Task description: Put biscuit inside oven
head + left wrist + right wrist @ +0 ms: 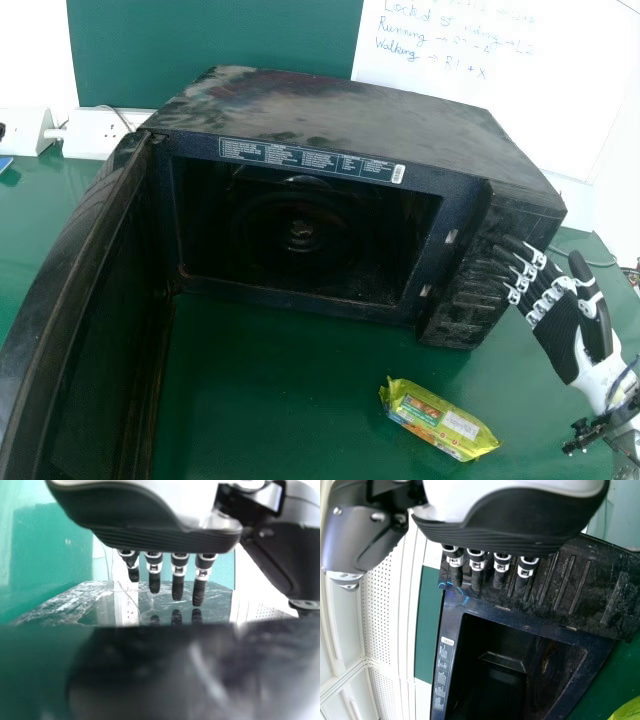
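Observation:
The black oven [350, 110] stands on the green table with its door [95, 290] swung wide at the left and its cavity bare. A yellow-green biscuit pack [440, 418] lies on the table in front of the oven's right part. My right hand [560, 320] is beside the control panel, behind and right of the pack, fingers straight and holding nothing. In the right wrist view the right hand [500, 540] has its fingers over the panel, with the pack [627, 711] at a corner. My left hand [160, 540] has straight fingers and holds nothing.
White power sockets [95, 132] with a cable stand behind the door at the left. A white board [500, 80] with handwriting is behind the oven. Another cable runs along the table at the right. The open door bounds the table area before the oven on the left.

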